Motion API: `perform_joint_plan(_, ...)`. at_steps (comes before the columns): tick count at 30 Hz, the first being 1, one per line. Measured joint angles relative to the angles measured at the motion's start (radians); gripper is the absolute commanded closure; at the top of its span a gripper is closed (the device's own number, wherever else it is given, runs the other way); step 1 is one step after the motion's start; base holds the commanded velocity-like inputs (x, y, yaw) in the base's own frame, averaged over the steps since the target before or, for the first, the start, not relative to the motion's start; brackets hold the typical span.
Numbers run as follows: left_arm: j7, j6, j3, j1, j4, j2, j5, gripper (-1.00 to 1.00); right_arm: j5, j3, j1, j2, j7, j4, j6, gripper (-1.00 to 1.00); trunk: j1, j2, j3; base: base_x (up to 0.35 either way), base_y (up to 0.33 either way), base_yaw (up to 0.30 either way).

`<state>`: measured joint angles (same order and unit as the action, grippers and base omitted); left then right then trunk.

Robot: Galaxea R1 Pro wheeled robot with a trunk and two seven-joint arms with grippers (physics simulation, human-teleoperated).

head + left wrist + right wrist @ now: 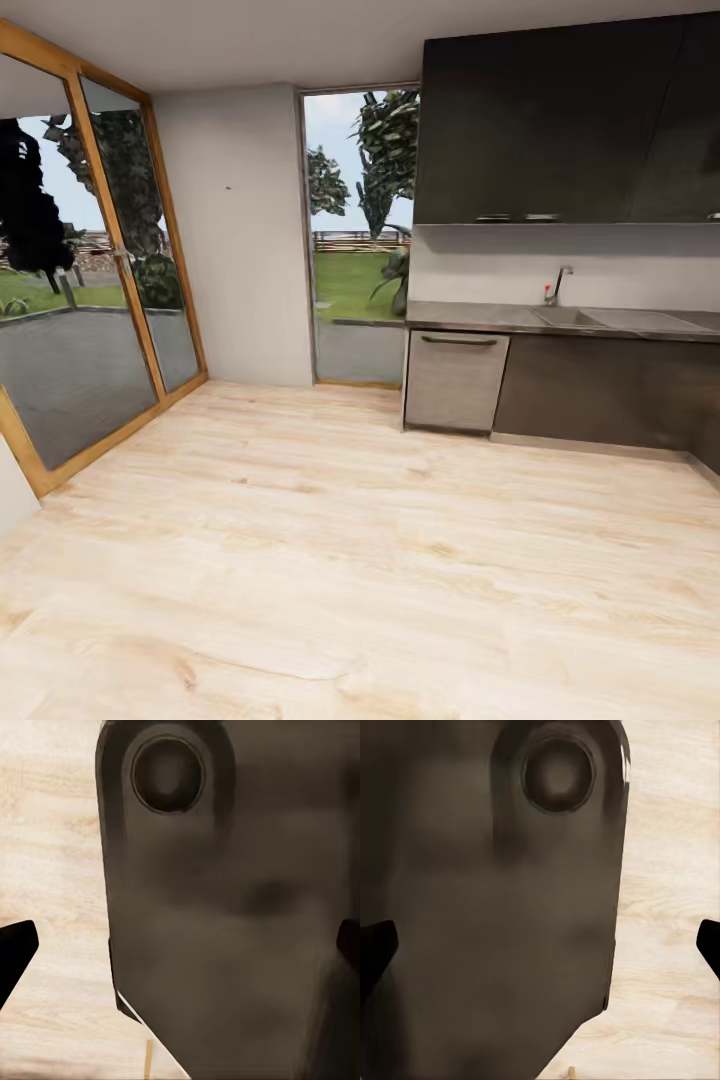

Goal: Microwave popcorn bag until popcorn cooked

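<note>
So right now it's mostly pale wood floor (330,560) and glass patio doors (90,270), with the grey countertop (480,318) running along the far wall past a sink (565,318) and faucet (556,285). No popcorn bag or microwave to be seen from here, so they're somewhere further along. Both wrist cams look at the robot's own dark body (240,915) over the floor; the black fingertips (15,952) (375,949) sit wide apart, holding nothing. My guess: a paper sack is light and crushable, so pinch the sides gently below the rolled rim.

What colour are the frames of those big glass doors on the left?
Warm orange-brown wood, clearest in the head view: the glass doors' frame stands beside the pale plank floor.
</note>
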<state>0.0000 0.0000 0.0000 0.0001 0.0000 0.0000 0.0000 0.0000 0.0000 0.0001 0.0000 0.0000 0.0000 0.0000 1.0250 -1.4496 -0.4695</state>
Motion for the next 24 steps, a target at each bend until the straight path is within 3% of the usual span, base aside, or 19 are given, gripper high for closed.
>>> perform_joint_plan(4,0.0,-0.012,0.011,0.0,-0.022,-0.007,0.017,-1.0,0.005,0.009,-0.001,0.003,0.0,0.001,-0.006,-1.0,0.0,0.0,0.0,0.0,0.0,0.0)
perform_joint_plan(12,-0.001,-0.011,0.011,0.0,-0.039,-0.008,0.01,-1.0,0.007,0.004,-0.001,0.002,0.001,0.001,-0.013,-1.0,0.0,0.0,0.0,0.0,0.0,-0.014)
perform_joint_plan(24,-0.001,-0.011,0.011,0.001,-0.041,-0.009,0.01,-1.0,-0.011,-0.005,-0.001,0.003,0.0,0.001,-0.059,-1.0,0.0,0.0,0.0,0.0,0.0,-0.259)
